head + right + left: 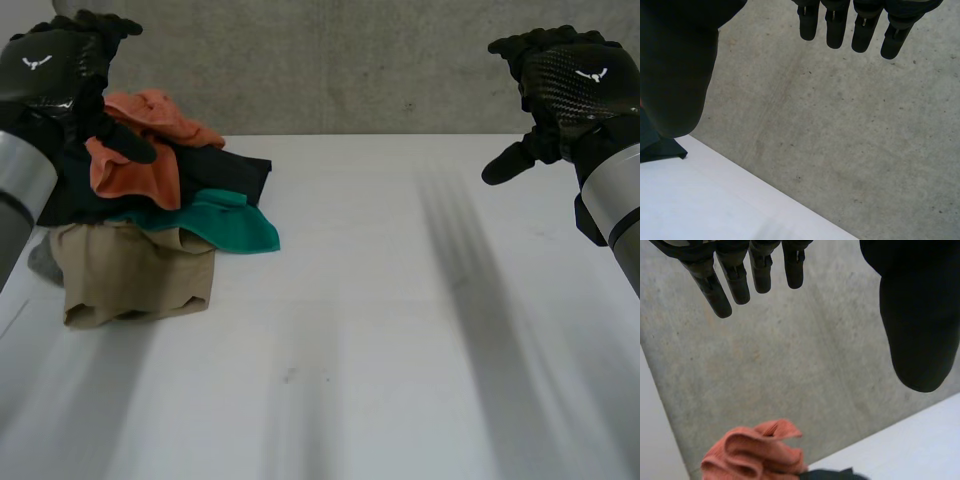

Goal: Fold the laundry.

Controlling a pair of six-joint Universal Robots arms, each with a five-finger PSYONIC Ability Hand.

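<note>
- White table (400, 350) carries the laundry pile (150, 220).
- Pile: tan cloth (130, 275) at the front, teal cloth (235, 225) and black cloth (225, 170) behind it, orange cloth (135, 175) on top.
- Left hand (60, 80) raised over the pile, fingers straight, thumb apart, holding nothing.
- Right hand (570, 85) well apart from the pile, raised, fingers relaxed, empty.

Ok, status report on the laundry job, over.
Left hand open by laundry pile. Right hand open, empty. Pile unfolded, nothing blocking.
</note>
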